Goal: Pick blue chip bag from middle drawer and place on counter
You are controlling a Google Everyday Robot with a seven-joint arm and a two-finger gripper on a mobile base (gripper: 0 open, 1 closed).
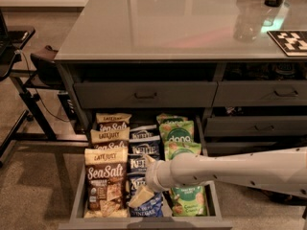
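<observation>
Middle drawer (96, 222): pulled out at the foot of the cabinet, front lip nearest the camera; three rows of snack bags are held in it, running front to back.
Blue chip bag (153, 208): laid at the front of the drawer's middle row, just behind the lip; it is partly covered by the gripper; white lettering is seen along its near edge.
Gripper (140, 196): held over the front half of the drawer, on the middle row, tilted down towards the drawer's left front corner; it is set right against the blue chip bag; it is spread wide, not pinching the bag.
Arm (230, 169): pale and rounded; it is seen entering from the drawer's right side and crossing over the front green bag (189, 201).
Sea Salt bags (105, 183): brown, kept in the drawer's left row; the front one is turned label-up to the camera; more are overlapped behind it.
Other blue Kettle bags (143, 150): overlapped in the middle row, behind the gripper.
Dang bags (180, 134): green, kept in the drawer's right row.
Closed drawers (145, 95): set above and behind the open drawer; dark bar handles are fitted.
Counter (168, 23): glossy grey-green top above the drawer, far wider than it; a black-and-white patterned card (291, 42) is laid near its right edge.
</observation>
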